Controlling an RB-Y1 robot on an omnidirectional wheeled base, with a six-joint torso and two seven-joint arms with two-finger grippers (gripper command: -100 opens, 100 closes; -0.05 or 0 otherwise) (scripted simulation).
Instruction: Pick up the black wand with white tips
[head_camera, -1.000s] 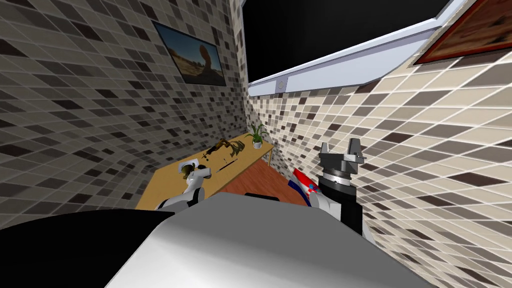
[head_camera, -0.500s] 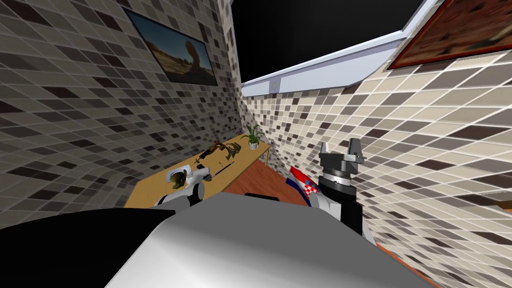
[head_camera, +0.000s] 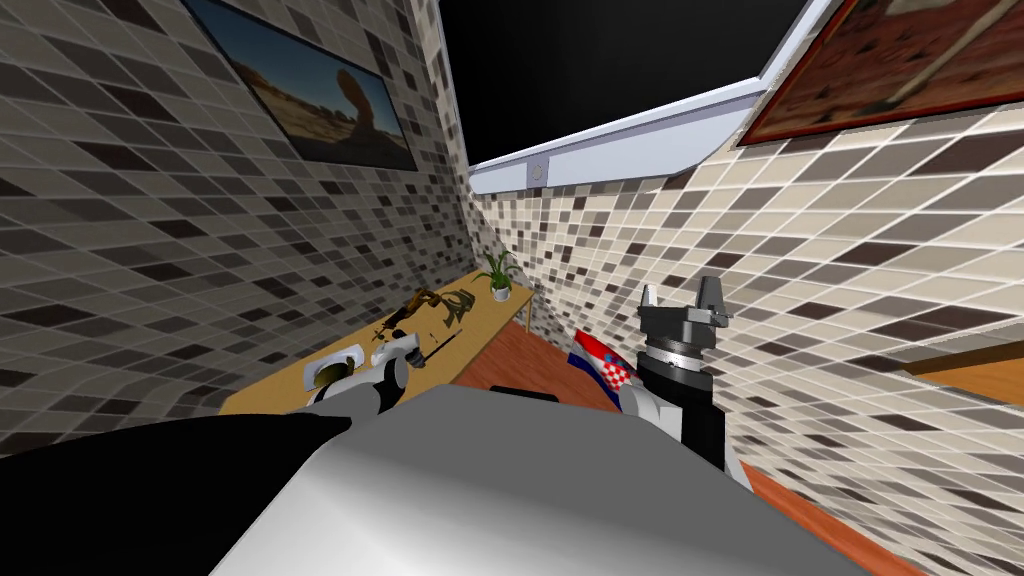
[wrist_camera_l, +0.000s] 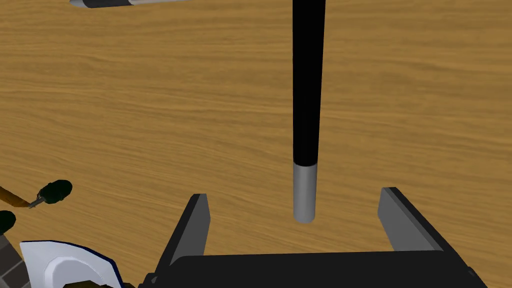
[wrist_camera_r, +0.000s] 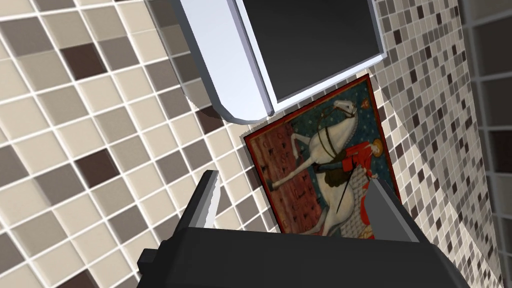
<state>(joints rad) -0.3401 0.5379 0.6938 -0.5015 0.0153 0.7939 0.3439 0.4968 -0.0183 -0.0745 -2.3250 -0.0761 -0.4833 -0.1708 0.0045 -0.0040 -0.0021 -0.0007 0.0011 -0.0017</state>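
Here's the wooden counter, a broad plank surface running out beneath the left gripper. That gripper hangs low over the wood with its two fingers spread wide and nothing pinched between them. Off on the other side, well apart from the counter, the right gripper is held up in the air, fingers parted too and empty.

Far out past the left gripper, at the counter's end, stands a small potted plant.

Now the prize: the black wand lies flat on the counter, pointing straight away from the left gripper. Its pale grey tip reaches in between the fingertips, roughly centred and apart from both. Whether the fingers are down at the wand's height is hard to judge from this angle.

Beside the gripper's body sits a white, blue-edged dish. Near it lies a thin brown stick with a dark knob. Further out, beside the wand's far stretch, a grey-and-dark rod lies crosswise.
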